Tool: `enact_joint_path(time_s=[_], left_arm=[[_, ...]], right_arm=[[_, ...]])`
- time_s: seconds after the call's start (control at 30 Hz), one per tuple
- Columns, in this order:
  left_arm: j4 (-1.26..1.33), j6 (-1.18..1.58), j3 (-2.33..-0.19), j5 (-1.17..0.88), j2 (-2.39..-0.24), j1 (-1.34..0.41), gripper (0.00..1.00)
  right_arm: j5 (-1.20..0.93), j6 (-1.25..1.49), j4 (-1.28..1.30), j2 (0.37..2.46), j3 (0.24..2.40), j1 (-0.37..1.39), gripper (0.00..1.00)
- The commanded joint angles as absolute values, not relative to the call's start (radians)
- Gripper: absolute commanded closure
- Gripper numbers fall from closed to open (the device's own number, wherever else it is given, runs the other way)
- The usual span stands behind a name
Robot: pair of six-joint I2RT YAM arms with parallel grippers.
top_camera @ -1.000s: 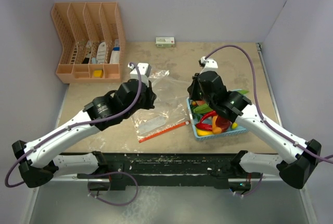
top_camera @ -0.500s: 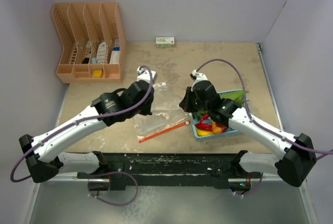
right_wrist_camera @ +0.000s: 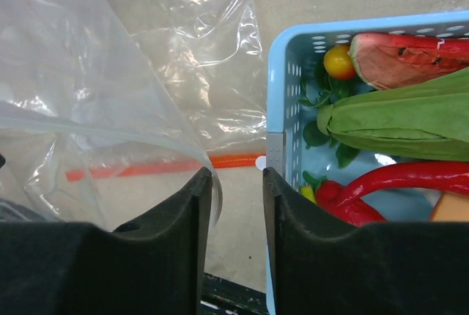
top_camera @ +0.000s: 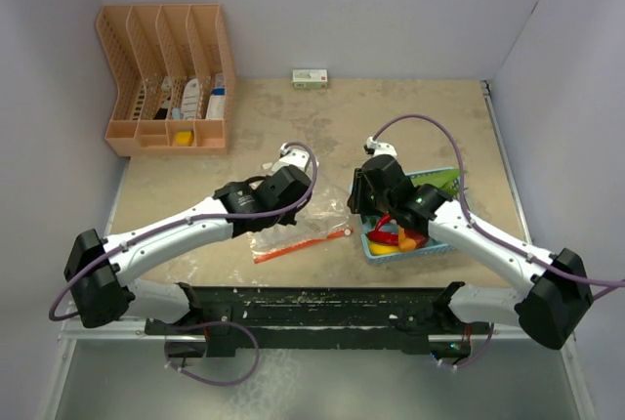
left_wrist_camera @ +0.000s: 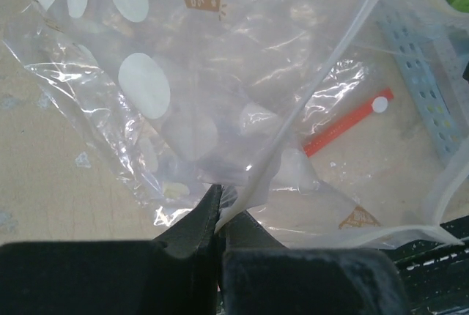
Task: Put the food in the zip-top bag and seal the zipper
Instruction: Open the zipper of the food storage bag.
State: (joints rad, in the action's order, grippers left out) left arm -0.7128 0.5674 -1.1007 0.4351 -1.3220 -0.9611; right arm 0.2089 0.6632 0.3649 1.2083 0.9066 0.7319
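The zip-top bag [top_camera: 317, 220] lies crumpled between my two grippers, clear plastic with white dots [left_wrist_camera: 183, 95]. Its red-orange zipper [top_camera: 293, 247] rests on the table near the front edge [right_wrist_camera: 146, 167]. My left gripper [left_wrist_camera: 220, 212] is shut on a white fold of the bag's mouth edge. My right gripper [right_wrist_camera: 237, 183] stands open just left of the basket; the bag's curled rim touches its left finger [right_wrist_camera: 198, 205]. The food [top_camera: 395, 236] sits in the light blue basket [right_wrist_camera: 366, 26]: a green leafy piece [right_wrist_camera: 396, 121], a red chili [right_wrist_camera: 396, 183], a red chunk [right_wrist_camera: 418, 55].
The basket [top_camera: 430, 247] stands at the front right, right of the bag. An orange desk organiser [top_camera: 166, 78] is at the back left, and a small box [top_camera: 310, 78] lies by the back wall. The table's black front rail [top_camera: 312, 298] runs just below the zipper.
My left gripper has carried the bag down, toward the table. My right gripper has come down and let go of the bag's edge, and its jaws have parted.
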Motion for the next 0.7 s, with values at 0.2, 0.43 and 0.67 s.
enact_joint_path(time_s=[0.2,0.43,0.67], left_arm=[[-0.598,0.53,-1.104,0.462,-1.394,-0.953,1.0],[-0.556,0.511,-1.108,0.448,-1.417,-0.952,1.0],[-0.52,0.491,-1.102,0.43,-1.424,-0.951,1.0]], right_arm=[[0.242,0.66,0.55,1.113,1.051,0.726,0.52],[0.305,0.745,0.742,1.055,1.104,0.725,0.31],[0.409,0.864,0.893,1.049,1.097,0.687,0.11]])
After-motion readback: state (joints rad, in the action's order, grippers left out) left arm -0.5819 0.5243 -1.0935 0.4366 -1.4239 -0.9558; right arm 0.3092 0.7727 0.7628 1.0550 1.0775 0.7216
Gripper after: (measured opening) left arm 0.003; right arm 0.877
